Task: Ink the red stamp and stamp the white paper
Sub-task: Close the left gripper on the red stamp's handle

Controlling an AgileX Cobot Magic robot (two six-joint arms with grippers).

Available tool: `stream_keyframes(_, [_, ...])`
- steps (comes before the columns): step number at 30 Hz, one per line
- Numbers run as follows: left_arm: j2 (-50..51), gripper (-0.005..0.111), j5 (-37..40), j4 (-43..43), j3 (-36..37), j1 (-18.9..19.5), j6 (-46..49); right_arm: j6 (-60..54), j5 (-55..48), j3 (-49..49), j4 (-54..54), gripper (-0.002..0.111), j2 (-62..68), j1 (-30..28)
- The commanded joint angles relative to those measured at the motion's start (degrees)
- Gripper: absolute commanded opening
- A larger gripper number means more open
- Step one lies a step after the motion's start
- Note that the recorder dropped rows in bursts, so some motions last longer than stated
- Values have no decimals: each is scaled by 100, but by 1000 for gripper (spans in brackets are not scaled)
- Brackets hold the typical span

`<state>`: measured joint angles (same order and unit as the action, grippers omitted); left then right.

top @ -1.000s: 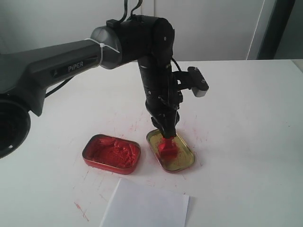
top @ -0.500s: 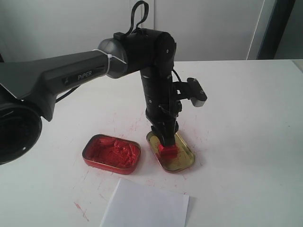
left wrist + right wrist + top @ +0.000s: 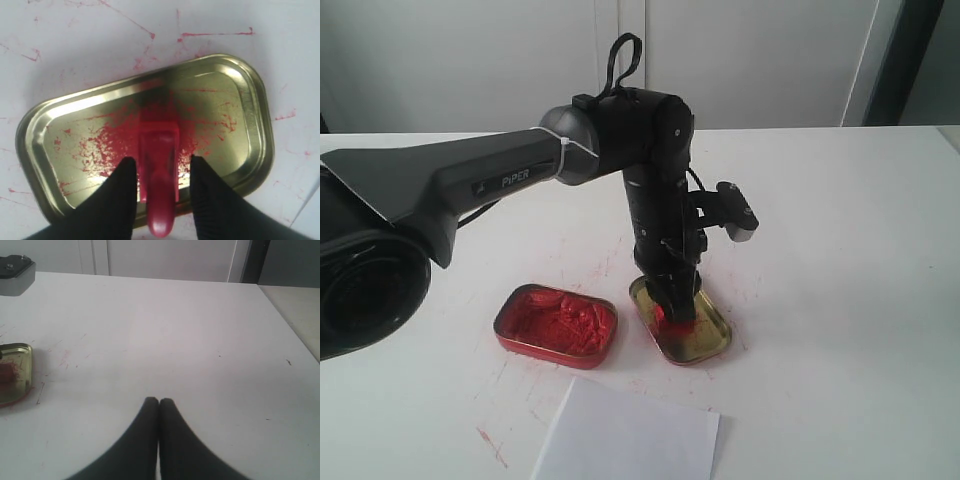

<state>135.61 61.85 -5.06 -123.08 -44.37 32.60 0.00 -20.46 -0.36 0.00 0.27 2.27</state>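
1. Since a second ago the left arm has sunk lower, bringing the left gripper [image 3: 677, 306] down around the red stamp [image 3: 671, 318], which has stayed in the same spot.
2. In the left wrist view its two black fingers [image 3: 117, 195] stand apart, one on each side of the stamp's handle. A thin gap shows between finger and stamp, so they flank it without clamping it.
3. The red stamp stands in the gold tin lid [image 3: 712, 342], base down on a patch of red smear.
4. The red ink tin [image 3: 557, 322] lies just beside the lid, open side up.
5. The white paper [image 3: 630, 435] lies flat on the white table [image 3: 840, 250], near both tins at the exterior view's lower edge.
6. The right gripper [image 3: 159, 403] has its fingers pressed together over bare tabletop, well apart from the lid.
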Motion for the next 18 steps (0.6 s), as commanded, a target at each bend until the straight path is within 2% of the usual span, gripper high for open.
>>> stream_keyframes(1, [-27,28,45,-112,-34,-34,19,0,79,36,-35,0,-27,2])
stream_keyframes(4, [-27,12,8,-112,-34,-34,19,0,79,36,-35,0,-27,2])
stream_keyframes(5, [-27,3,8,-112,-34,-34,19,0,79,36,-35,0,-27,2])
stream_keyframes(6, [-27,0,-4,-112,-34,-34,19,0,79,36,-35,0,-27,2])
stream_keyframes(18, [-184,0,-103,-85,-34,-34,19,0,79,36,-35,0,-27,2])
